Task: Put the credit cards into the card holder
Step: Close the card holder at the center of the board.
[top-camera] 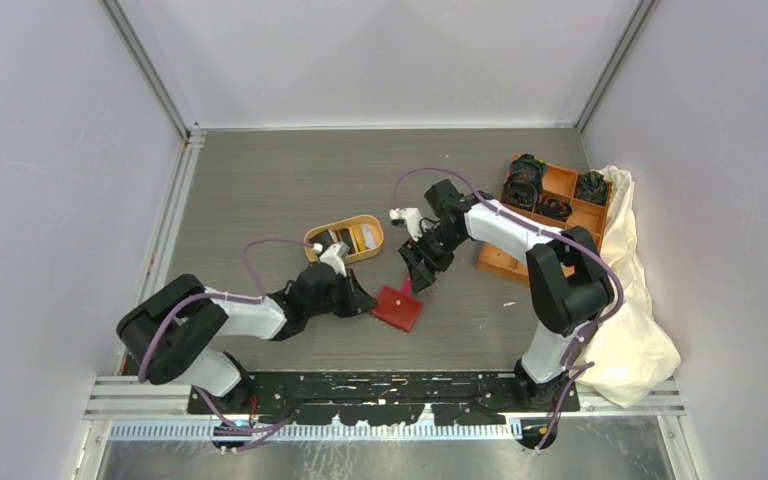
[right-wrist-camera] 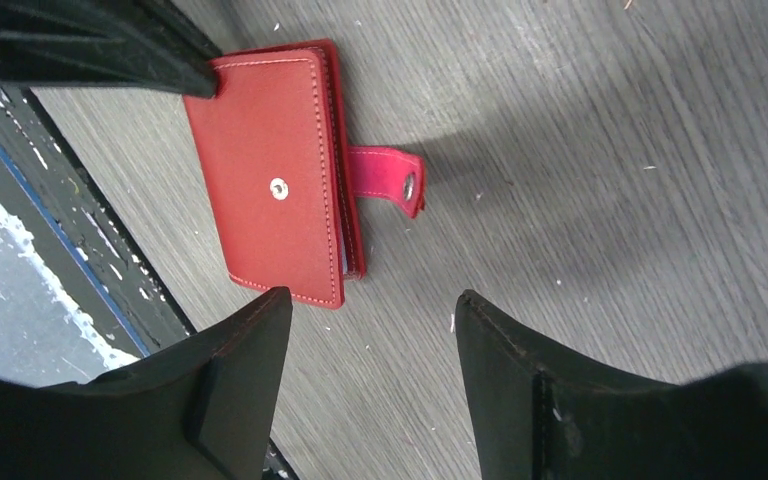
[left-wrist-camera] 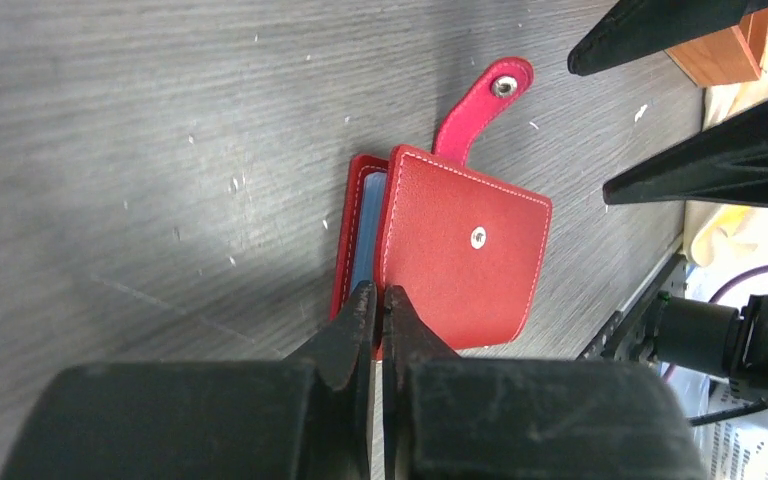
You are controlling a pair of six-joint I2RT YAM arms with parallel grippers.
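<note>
Wallet (top-camera: pixel 398 307) flat on table (top-camera: pixel 260 190), 5 o'clock from tray (top-camera: pixel 380 238) holding cards (top-camera: pixel 352 238); tab (left-wrist-camera: pixel 485 100) unsnapped.
Left gripper (left-wrist-camera: pixel 380 300) pinches cover edge at wallet's 9 o'clock.
Right gripper (right-wrist-camera: pixel 370 300) spread, hovering at 1 o'clock.
Advice: peel cover slowly, pinch cover only; right pins base.

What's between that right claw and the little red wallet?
Only bare grey table separates the right gripper, its fingers open, from the red wallet; the right wrist view shows it best.
</note>
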